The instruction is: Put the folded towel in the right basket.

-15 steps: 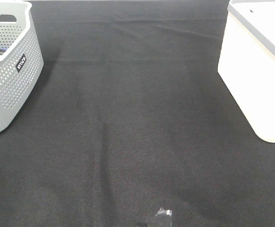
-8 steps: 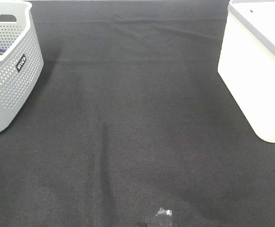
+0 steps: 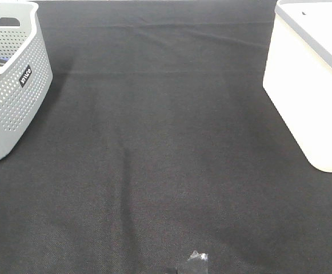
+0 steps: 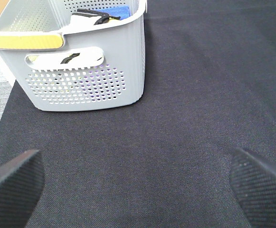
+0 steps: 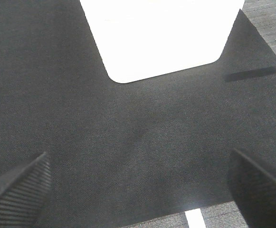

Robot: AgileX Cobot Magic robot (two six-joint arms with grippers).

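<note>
The left gripper (image 4: 138,190) shows two black fingers (image 4: 12,183) with a fine ribbed, woven-looking texture and rounded edges. The right gripper (image 5: 138,190) has black fingers (image 5: 259,183) too, their pads marked with close diagonal ridges.

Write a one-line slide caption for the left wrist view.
Open left gripper hovering over black cloth, facing a perforated grey basket with a yellow-trimmed rim.

Lab-style test bench: black cloth (image 3: 166,148) with two plastic baskets (image 3: 11,85)
</note>
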